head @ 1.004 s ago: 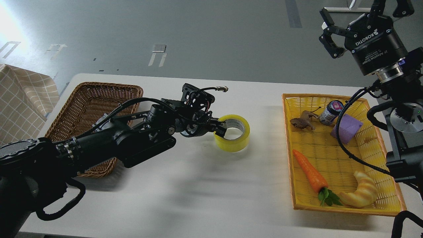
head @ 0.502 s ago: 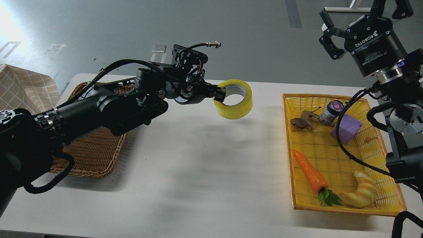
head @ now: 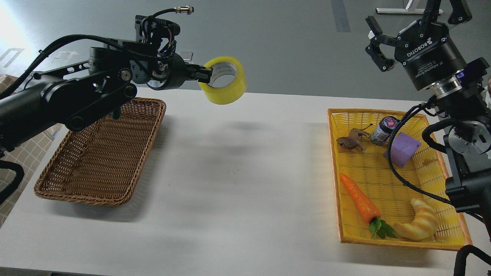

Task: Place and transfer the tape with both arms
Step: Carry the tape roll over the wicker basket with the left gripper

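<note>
The tape (head: 226, 86) is a wide yellowish roll with a pale inner core. My left gripper (head: 207, 74) is shut on its left wall and holds it high in the air, above the table's far edge and right of the brown wicker basket (head: 99, 153). My left arm reaches in from the left, raised. My right gripper (head: 414, 21) is raised at the top right, above the yellow basket (head: 383, 184), with its fingers spread open and empty.
The brown wicker basket lies at the left with nothing in it. The yellow basket at the right holds a toy carrot (head: 360, 203), a croissant toy (head: 420, 226), a purple block (head: 402, 149), a small jar (head: 383, 130) and a brown toy animal (head: 351, 141).
My left gripper has lifted the tape off the table and carried it up and to the left. The right arm has hardly moved.
</note>
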Robot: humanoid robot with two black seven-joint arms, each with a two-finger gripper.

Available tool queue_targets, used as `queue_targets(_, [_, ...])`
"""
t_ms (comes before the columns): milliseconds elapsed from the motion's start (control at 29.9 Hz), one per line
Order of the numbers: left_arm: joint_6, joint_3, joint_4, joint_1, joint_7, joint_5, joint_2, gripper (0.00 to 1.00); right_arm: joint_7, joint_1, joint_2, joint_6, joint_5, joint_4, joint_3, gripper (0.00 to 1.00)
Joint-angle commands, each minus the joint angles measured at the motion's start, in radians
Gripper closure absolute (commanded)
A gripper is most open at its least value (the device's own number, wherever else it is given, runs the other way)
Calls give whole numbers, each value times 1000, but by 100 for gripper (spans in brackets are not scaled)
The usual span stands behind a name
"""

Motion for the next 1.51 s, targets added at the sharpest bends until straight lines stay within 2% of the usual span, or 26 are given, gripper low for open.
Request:
queue_targets(0, [0, 2, -10, 11, -24, 4, 92, 100, 0, 2, 2, 0, 0, -5, -5, 0])
queue_targets(167, [0, 19, -11, 17, -33, 7, 178, 100, 1, 6, 4, 0, 0, -18, -4, 0])
queue_targets(268, [0, 68, -16, 20, -71, 9, 250, 100, 0, 6, 4, 0, 0, -18, -5, 0])
queue_targets(368, [0, 84, -42, 24, -90, 9, 303, 100, 1, 6, 10, 0, 0, -18, -4, 0])
queue_targets(669, [0, 105, -128, 121, -103, 10, 479, 100, 1, 6, 12, 0, 0, -20, -5, 0])
queue_targets(836, [4, 105, -134, 188, -110, 10, 521, 100, 1, 6, 19, 0, 0, -25, -5, 0])
queue_targets(970, [73, 105, -134, 265, -111, 13, 527, 100, 1, 6, 21, 0, 0, -25, -5, 0])
queue_targets(1472, [188, 105, -122, 374, -113, -1, 507, 100, 1, 3, 25, 0, 0, -25, -10, 0])
